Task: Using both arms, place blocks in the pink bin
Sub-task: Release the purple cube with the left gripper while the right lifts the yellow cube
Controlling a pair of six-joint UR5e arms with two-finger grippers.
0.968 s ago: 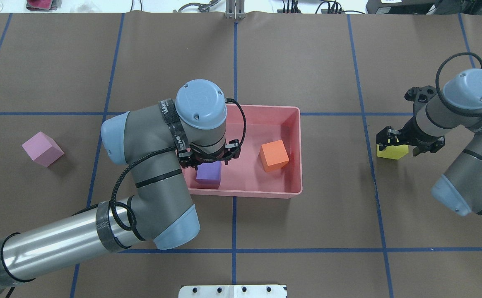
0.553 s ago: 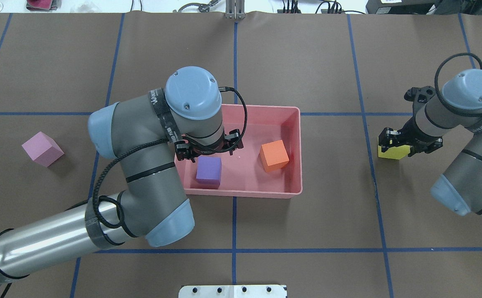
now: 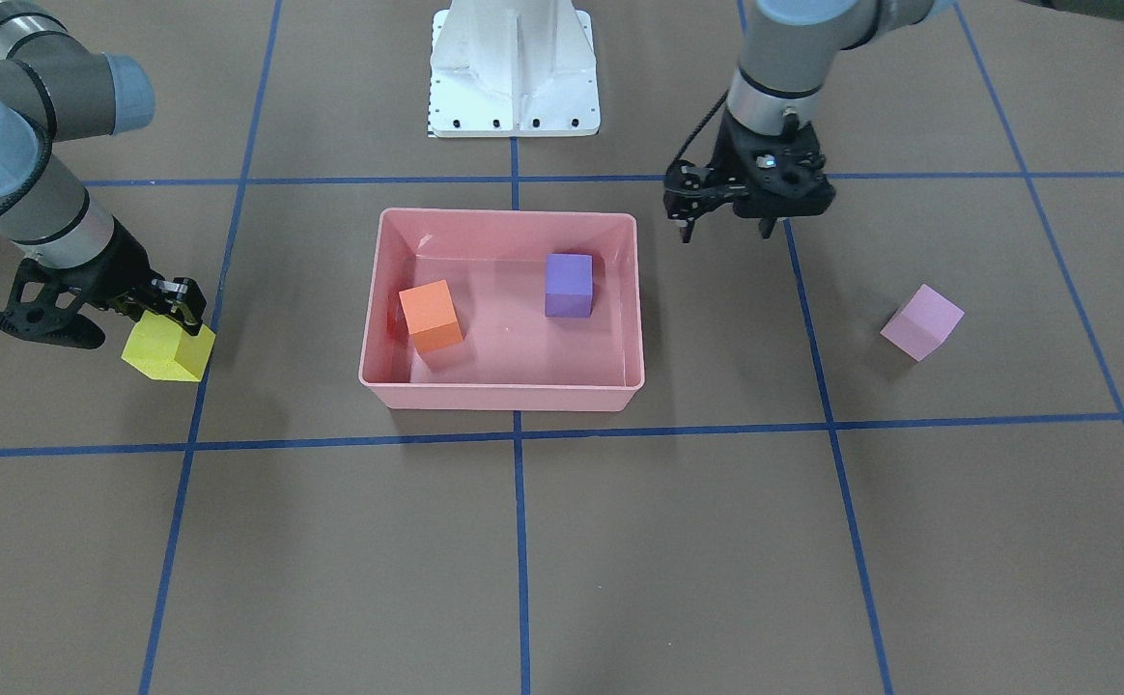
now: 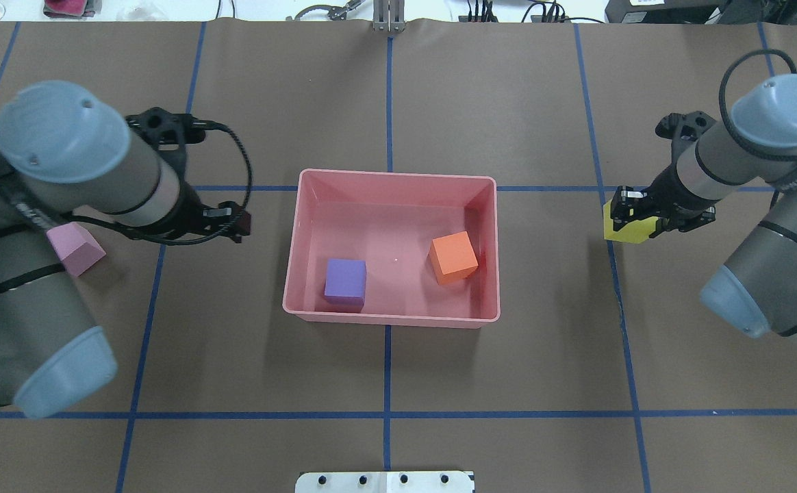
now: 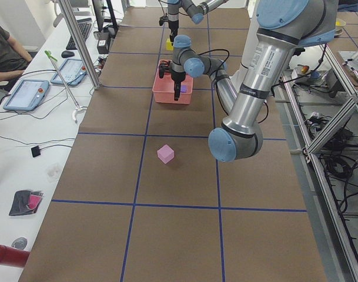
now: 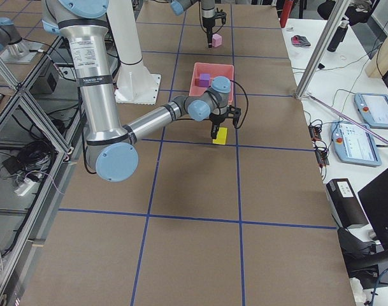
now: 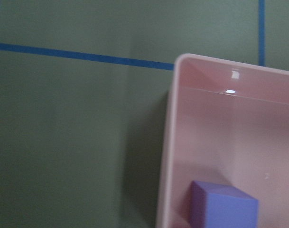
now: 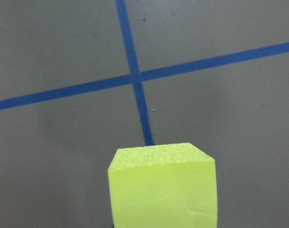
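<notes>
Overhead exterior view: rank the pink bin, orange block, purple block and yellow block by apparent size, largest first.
1. pink bin, by far the largest.
2. orange block and purple block: near alike, so not ranked apart.
3. yellow block: shows least, but the right claw covers part of it, so this is unsure.

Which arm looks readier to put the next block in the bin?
Right: the right end effector grips the yellow block, while the left end effector hangs open, apart from the light pink block.

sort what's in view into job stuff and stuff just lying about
Job:
pink bin, orange block, purple block, yellow block, light pink block, left gripper, right gripper

Lying about:
tablets, dark cloth
</notes>
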